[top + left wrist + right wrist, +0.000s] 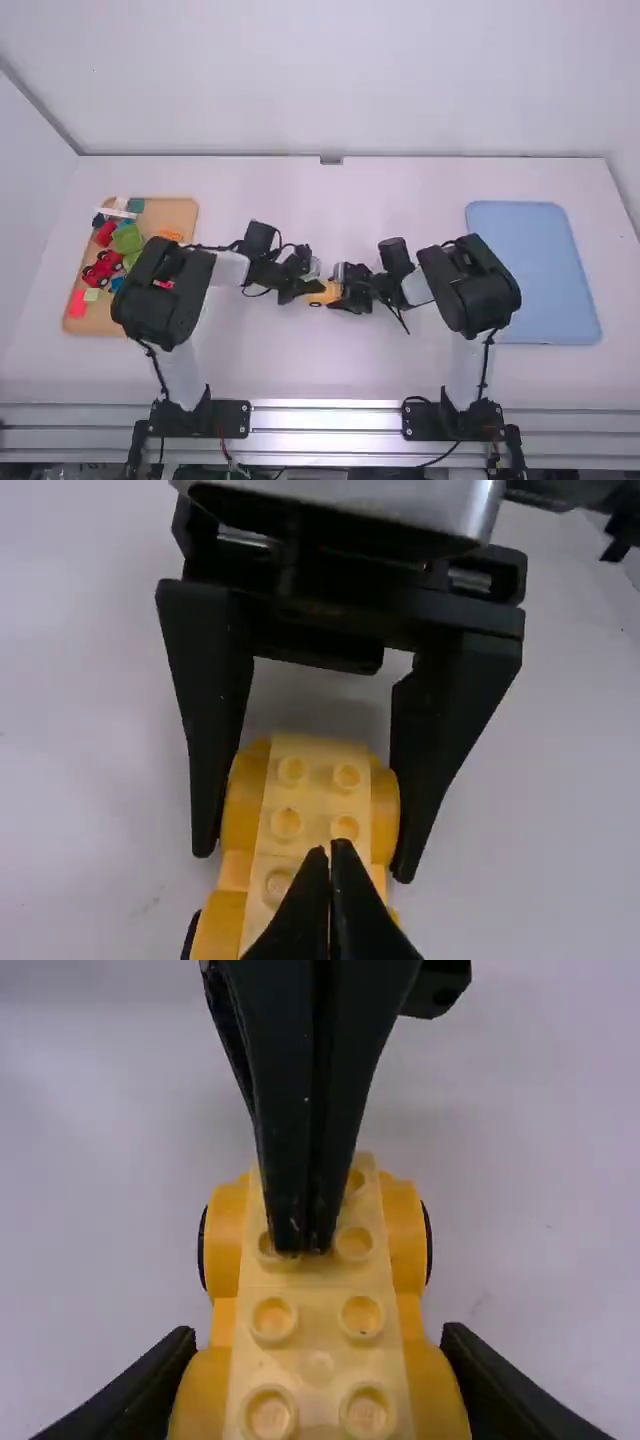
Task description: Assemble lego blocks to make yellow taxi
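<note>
The yellow car body is between the two grippers near the middle of the table. From its left comes my left gripper; my right gripper is at its right end. In the left wrist view, my left gripper has its fingertips together above the studs of the yellow car body, nothing between them. In the right wrist view, my right gripper is shut on the sides of the yellow car body. Dark wheel edges show on both sides of its far part.
A wooden tray at the left holds several colored blocks and a red toy car; the left arm passes over its right side. On the right lies a flat blue tray, beside the right arm.
</note>
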Action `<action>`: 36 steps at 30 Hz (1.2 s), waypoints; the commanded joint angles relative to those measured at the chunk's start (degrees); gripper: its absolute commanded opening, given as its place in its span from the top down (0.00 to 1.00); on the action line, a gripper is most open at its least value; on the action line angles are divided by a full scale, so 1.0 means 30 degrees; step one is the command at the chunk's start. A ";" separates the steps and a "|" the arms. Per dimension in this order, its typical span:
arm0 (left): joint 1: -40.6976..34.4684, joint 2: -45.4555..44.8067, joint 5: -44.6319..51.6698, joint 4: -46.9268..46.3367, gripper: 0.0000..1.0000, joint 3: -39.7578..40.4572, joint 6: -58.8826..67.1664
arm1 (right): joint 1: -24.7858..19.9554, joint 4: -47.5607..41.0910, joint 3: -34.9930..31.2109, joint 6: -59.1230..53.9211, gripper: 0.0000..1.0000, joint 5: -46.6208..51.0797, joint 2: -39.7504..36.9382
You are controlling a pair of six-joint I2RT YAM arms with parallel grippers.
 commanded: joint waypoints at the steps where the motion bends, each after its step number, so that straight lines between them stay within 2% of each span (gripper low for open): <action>1: 0.0131 -0.0896 -0.2798 -0.0678 0.98 0.0415 -0.0452 | 0.0036 -0.0095 0.0197 -0.0036 0.69 0.0080 0.0262; 3: 0.0342 -0.1989 -0.2951 -0.1319 0.98 0.1107 -0.1246 | 0.0036 -0.0087 0.0197 -0.0036 0.68 0.0102 0.0262; 4: 0.0466 -0.2980 -0.3228 -0.2004 0.80 0.1727 -0.1989 | 0.0036 -0.0044 0.0197 -0.0036 0.67 0.0102 0.0262; 7: 0.0597 -0.4685 -0.4306 -0.3526 0.54 0.2907 -0.2980 | 0.0036 -0.0044 0.0204 -0.0036 0.62 0.0109 0.0262; 8: 0.0561 -0.5253 -0.5246 -0.3920 0.05 0.3242 -0.3541 | 0.0036 -0.0029 0.0204 -0.0036 0.57 0.0102 0.0255; 9: 0.0561 -0.5625 -0.5960 -0.4138 0.01 0.3432 -0.4000 | 0.0036 0.0000 0.0204 -0.0022 0.50 0.0095 0.0255; 10: 0.0561 -0.5938 -0.6688 -0.4342 0.01 0.3585 -0.4524 | 0.0036 0.0044 0.0204 0.0058 0.42 0.0087 0.0255; 11: 0.0576 -0.6419 -0.8000 -0.4561 0.01 0.3789 -0.5697 | 0.0029 0.0117 0.0204 0.0423 0.24 0.0109 0.0197; 12: 0.0568 -0.6863 -0.9428 -0.4568 0.01 0.3905 -0.6958 | 0.0000 0.0233 0.0204 0.1035 0.16 0.0204 0.0051; 15: 0.0568 -0.7861 -1.2852 -0.4554 0.01 0.3898 -0.9617 | -0.0109 -0.0488 0.0197 0.2200 0.07 0.1268 -0.1049; 18: 0.0576 -0.8444 -1.4892 -0.4605 0.01 0.3898 -1.0826 | -0.0029 -0.2135 0.0204 0.1792 0.04 0.2331 -0.2463; 19: 0.0568 -0.8859 -1.6342 -0.4575 0.01 0.3898 -1.1570 | 0.0138 -0.3781 0.0219 0.1224 0.02 0.3490 -0.3847; 21: 0.0568 -0.9114 -1.7413 -0.4510 0.01 0.3898 -1.2233 | 0.0240 -0.5129 0.0219 0.0969 0.02 0.4634 -0.4991; 24: 0.0576 -0.9916 -2.0291 -0.4707 0.01 0.3898 -1.4491 | 0.0495 -0.8517 0.0211 0.0976 0.01 0.8364 -0.8429; 25: 0.0576 -0.9952 -2.0422 -0.4721 0.01 0.3898 -1.4615 | 0.0510 -0.8655 0.0211 0.0969 0.01 0.8524 -0.8575; 28: 0.0619 -1.0542 -2.4079 -0.4983 0.01 0.3898 -1.7988 | 0.0517 -1.0761 0.0211 0.1166 0.02 1.0928 -1.1482; 33: 0.1894 -1.0615 -2.7015 -0.5034 0.01 0.3905 -2.0801 | 0.0525 -1.1606 0.0197 0.1071 0.02 1.1402 -1.3923; 36: 0.3701 -1.0484 -2.6010 -0.5173 0.01 0.4131 -2.1762 | 0.0539 -1.1395 0.0204 0.1107 0.02 1.1387 -1.4790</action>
